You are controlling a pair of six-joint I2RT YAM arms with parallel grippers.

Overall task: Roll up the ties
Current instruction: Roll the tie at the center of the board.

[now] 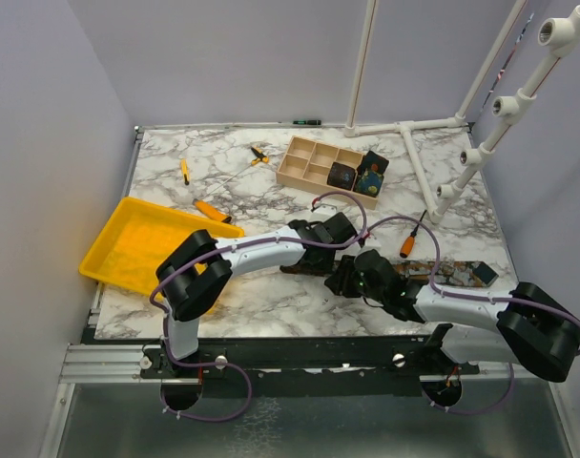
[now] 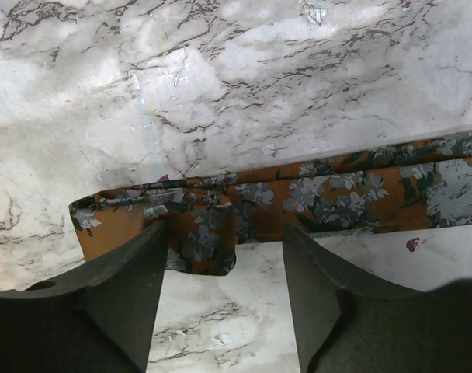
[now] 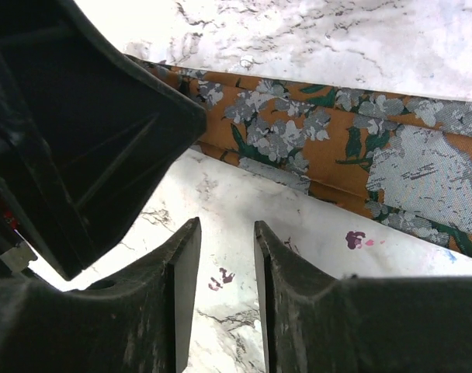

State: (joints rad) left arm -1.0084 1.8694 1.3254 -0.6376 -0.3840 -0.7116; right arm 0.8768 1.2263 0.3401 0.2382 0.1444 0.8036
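Done: three rolls (image 1: 343,176) are seen stowed in the box (image 1: 300,164) on the far side of the table (image 1: 261,305), at the box's right end. All are judged finished.
In hand: one tie (image 2: 321,194), orange-brown with grey flowers, is laid flat along the near part of the table. It runs from the grippers out to the right.
Tie end: a short fold-over is seen at the left end in the left wrist view. At most a first turn is made, and no real roll is formed yet.
Left gripper (image 2: 224,268): the jaws are held apart, straddling the folded end. Nothing is clamped, and whether the cloth is touched cannot be told.
Right gripper (image 3: 227,287): the jaws are parted by a narrow gap with nothing between them. It is held over bare marble just beside the tie's near edge, close to the left gripper.
Other ties: none is made out in the top view. Whether more are waiting cannot be told.
Left to do: nearly the whole length is yet to be rolled. The roll is then likely to be put in the box, where free compartments are seen.
Progress: three ties are counted done, and the fourth is judged barely begun.
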